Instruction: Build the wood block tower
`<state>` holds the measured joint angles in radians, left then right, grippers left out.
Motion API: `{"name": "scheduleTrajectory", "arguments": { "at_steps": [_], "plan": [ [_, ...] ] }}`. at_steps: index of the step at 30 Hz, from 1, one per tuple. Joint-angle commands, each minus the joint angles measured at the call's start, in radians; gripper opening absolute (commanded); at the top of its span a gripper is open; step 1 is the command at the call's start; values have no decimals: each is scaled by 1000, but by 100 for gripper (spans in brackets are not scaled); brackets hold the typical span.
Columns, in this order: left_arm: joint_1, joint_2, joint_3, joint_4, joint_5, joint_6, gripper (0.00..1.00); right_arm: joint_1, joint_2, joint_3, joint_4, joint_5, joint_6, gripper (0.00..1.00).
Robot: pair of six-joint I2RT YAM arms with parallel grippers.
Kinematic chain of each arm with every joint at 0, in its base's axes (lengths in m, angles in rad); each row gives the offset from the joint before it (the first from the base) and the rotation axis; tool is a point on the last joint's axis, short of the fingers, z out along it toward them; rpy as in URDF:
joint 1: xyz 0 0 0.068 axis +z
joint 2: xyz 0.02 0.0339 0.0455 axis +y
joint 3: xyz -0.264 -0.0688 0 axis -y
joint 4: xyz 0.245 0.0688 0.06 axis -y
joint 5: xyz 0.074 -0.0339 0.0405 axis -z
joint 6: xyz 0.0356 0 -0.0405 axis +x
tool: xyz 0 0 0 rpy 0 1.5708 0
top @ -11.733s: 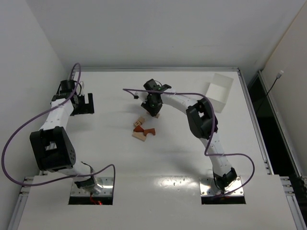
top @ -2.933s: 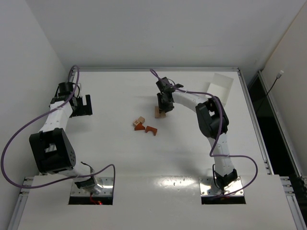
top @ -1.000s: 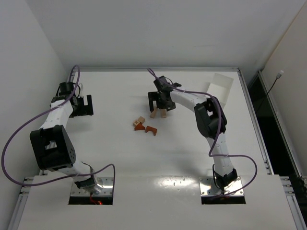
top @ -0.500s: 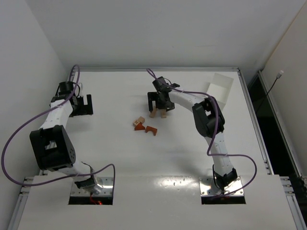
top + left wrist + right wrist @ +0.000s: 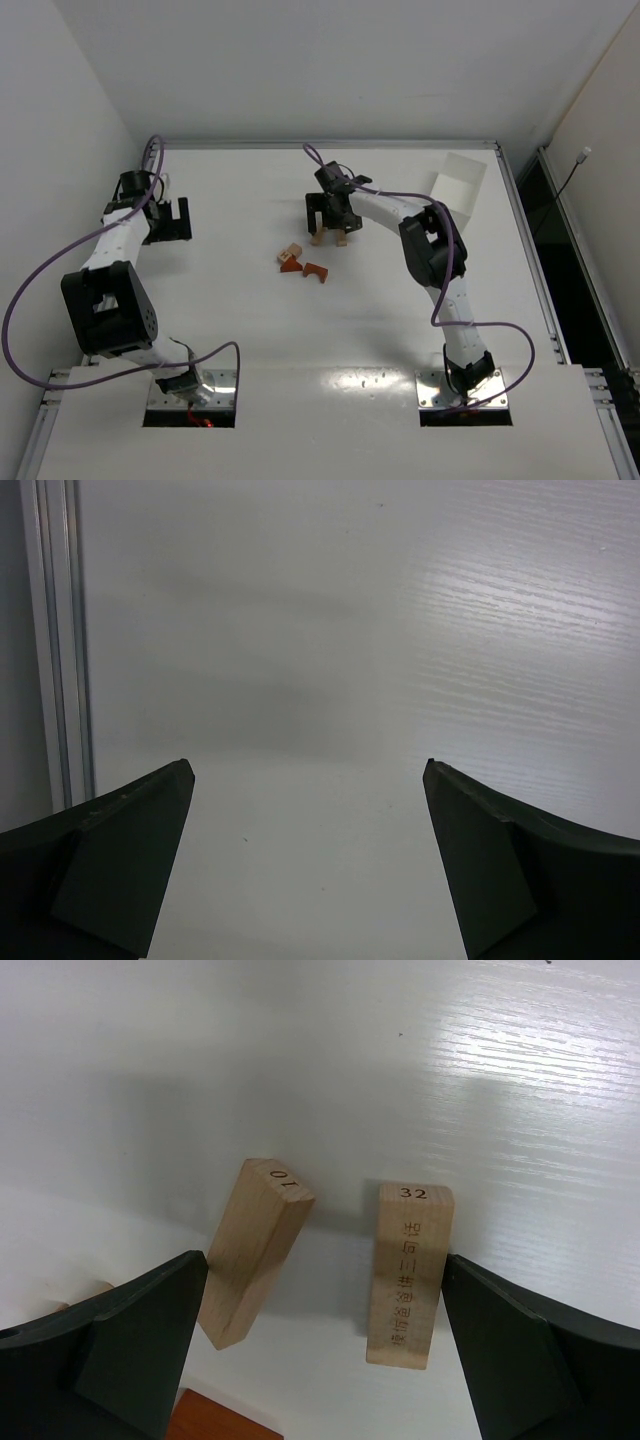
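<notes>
Wood block tower pieces (image 5: 315, 270) sit loose near the middle of the table (image 5: 240, 330), unstacked. At far left the left gripper (image 5: 307, 770) hangs spread wide over bare surface; rightward lie a tan cube (image 5: 291, 252) and orange blocks (image 5: 288, 266), then two tan blocks (image 5: 410, 1275) between the released fingers of the right gripper (image 5: 325, 1260).

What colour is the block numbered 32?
Pale tan, with dark printed characters down its face. The block shows best in the right wrist view.

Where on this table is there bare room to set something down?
Free: the near stretch of table between the arm bases and the loose blocks; also between those and the left arm. Crowded: two pale blocks between the right arm's jaws.
</notes>
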<state>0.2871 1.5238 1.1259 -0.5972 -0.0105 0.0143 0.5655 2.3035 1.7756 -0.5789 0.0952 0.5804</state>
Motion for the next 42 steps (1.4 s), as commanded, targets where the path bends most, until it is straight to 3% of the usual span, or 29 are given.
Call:
{"name": "scheduleTrajectory", "arguments": {
  "at_steps": [1,26,35,42],
  "plan": [
    [17,-30,29,14,12,3,99,8,-10,-5,2,-8,16,100],
    [17,7,69,14,21,3,99,17,-21,-39,2,-14,7,100],
    [17,7,69,23,21,3,99,27,-21,-58,-19,67,-33,90],
    [17,16,69,23,21,3,99,27,-39,-90,-29,92,-42,76]
  ]
}}
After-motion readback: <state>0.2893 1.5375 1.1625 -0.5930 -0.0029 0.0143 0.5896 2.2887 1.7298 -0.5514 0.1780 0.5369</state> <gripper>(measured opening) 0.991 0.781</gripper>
